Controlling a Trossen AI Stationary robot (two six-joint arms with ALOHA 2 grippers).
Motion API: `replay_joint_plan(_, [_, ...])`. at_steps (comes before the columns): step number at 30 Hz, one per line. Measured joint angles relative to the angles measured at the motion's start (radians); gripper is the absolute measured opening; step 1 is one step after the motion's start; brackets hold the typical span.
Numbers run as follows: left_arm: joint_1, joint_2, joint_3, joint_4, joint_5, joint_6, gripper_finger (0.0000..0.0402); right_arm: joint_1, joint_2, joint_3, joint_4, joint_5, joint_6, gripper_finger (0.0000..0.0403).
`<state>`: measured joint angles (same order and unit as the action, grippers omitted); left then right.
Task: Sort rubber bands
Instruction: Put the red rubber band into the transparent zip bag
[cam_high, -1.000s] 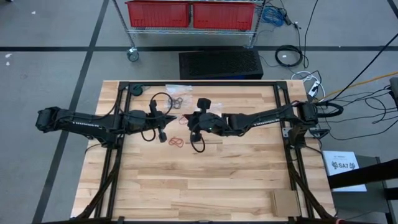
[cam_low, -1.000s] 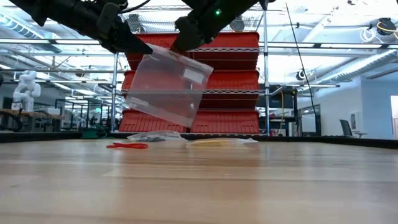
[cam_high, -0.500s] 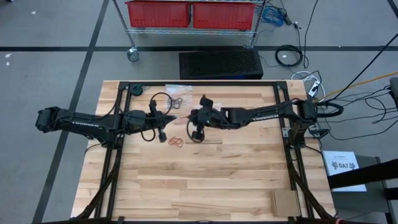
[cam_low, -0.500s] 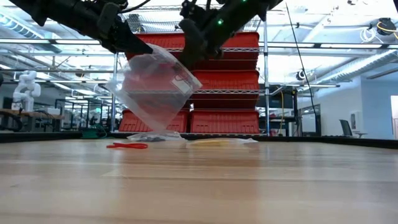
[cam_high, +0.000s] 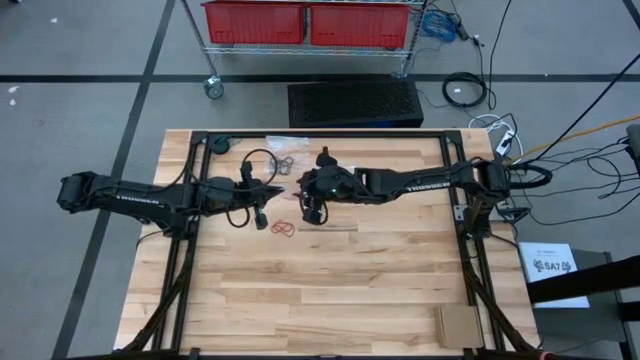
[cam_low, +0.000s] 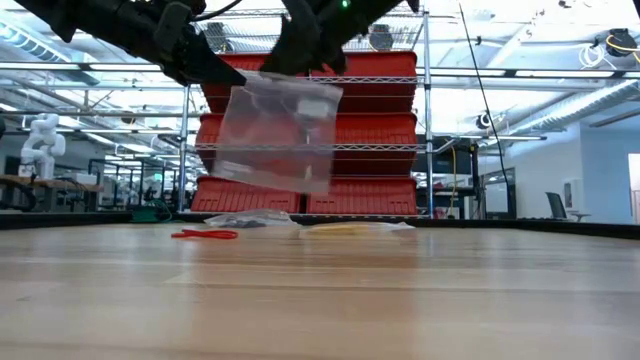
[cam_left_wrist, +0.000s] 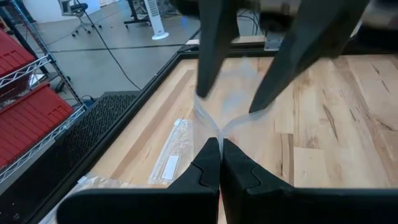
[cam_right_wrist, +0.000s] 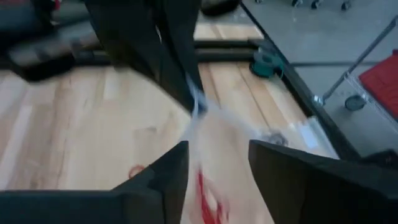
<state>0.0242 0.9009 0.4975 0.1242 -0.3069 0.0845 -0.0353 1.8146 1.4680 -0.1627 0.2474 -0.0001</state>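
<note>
A clear plastic bag (cam_low: 275, 135) hangs in the air above the table's far middle. My left gripper (cam_left_wrist: 219, 142) is shut on it, seen in the low view at the bag's upper left (cam_low: 228, 78). My right gripper (cam_right_wrist: 217, 158) is open, and its two fingers stand spread at the bag's top edge, facing the left gripper (cam_high: 280, 188). Red rubber bands (cam_high: 284, 228) lie on the wood below the arms. Black rubber bands (cam_high: 285, 163) lie by flat bags near the far edge. My left gripper pinches the bag's top corner (cam_left_wrist: 217, 132) between its two fingertips, coming level from the table's left. The bag hangs below the fingers, clear of the table, with its top edge near level. My right gripper's fingertips (cam_left_wrist: 200, 93) meet the film in the left wrist view; whether they touch it I cannot tell.
Other clear bags (cam_high: 288, 146) lie flat at the table's far edge, with a tan heap (cam_low: 345, 228) beside them. A black frame (cam_high: 330, 133) runs round the table. Bare wood (cam_high: 330, 290) spreads across the near half.
My right gripper has stayed close to my left gripper, has turned, and has opened. The bag, tilted with one corner low a second ago, now hangs squarer with its top edge near level. My left gripper has kept its hold.
</note>
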Motion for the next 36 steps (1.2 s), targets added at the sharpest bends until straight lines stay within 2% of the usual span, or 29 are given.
replay_joint_plan(7, [0.0,0.0,0.0,-0.003,0.001,0.0,0.0,0.004,-0.001,0.084,-0.116,-0.028,-0.018,0.0171])
replay_joint_plan(10, [0.0,0.0,0.0,-0.005,0.001,0.0,0.0,0.016,-0.013,0.11,-0.181,-0.116,-0.02,0.017])
replay_joint_plan(14, [0.0,0.0,0.0,-0.012,0.001,0.0,0.0,0.057,-0.046,0.112,-0.183,-0.242,-0.048,0.0174])
replay_joint_plan(19, [0.0,0.0,0.0,-0.021,0.001,0.0,0.0,0.108,-0.044,0.032,-0.177,-0.258,-0.073,0.0174])
replay_joint_plan(24, [0.0,0.0,0.0,-0.03,0.001,0.0,0.0,0.142,-0.042,-0.19,0.061,-0.265,-0.005,0.0164])
replay_joint_plan(27, [0.0,0.0,0.0,-0.029,-0.017,0.0,0.0,0.157,-0.035,-0.328,0.343,-0.302,0.042,0.0158])
replay_joint_plan(29, [0.0,0.0,0.0,-0.026,-0.035,0.0,0.0,0.164,-0.024,-0.402,0.461,-0.291,0.089,0.0154])
replay_joint_plan(33, [0.001,0.0,0.0,-0.003,-0.041,0.0,0.0,0.159,0.052,-0.449,0.586,-0.16,0.178,0.0146])
replay_joint_plan(36, [0.001,0.0,0.001,0.005,-0.045,0.0,0.0,0.147,0.139,-0.404,0.595,-0.138,0.197,0.0146])
